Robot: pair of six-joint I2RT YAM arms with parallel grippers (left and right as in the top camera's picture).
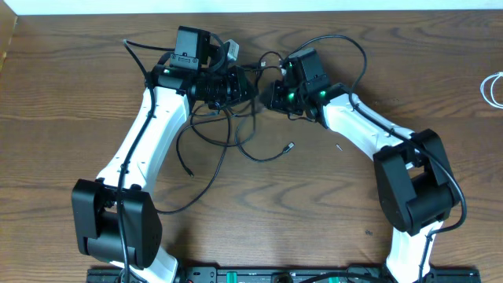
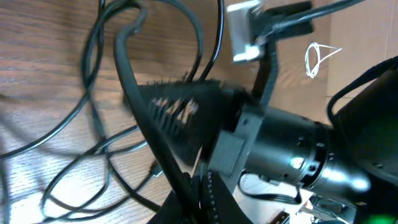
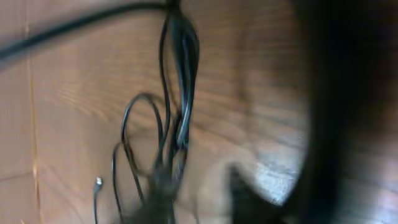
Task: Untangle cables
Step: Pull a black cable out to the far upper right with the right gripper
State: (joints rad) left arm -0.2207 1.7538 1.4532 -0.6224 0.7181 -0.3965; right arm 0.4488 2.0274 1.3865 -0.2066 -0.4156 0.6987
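Note:
The black cables (image 1: 236, 130) lie in a loose tangle on the wooden table between my two arms. My left gripper (image 1: 229, 85) sits at the tangle's top edge. In the left wrist view it (image 2: 200, 198) is shut on a black cable (image 2: 134, 93) that rises from the jaws. My right gripper (image 1: 277, 94) faces it from the right. The right wrist view is blurred: a bundle of black cables (image 3: 177, 112) runs down into the right gripper (image 3: 202, 196), shut on them. A small plug (image 3: 97, 182) lies to the left. A white cable (image 1: 493, 88) lies at the far right.
The right arm's black gripper body (image 2: 186, 118) fills the middle of the left wrist view, close to my left jaws. The arm's silver wrist camera sits above it. One cable end with a plug (image 1: 290, 145) lies below the tangle. The arm bases stand at the front edge.

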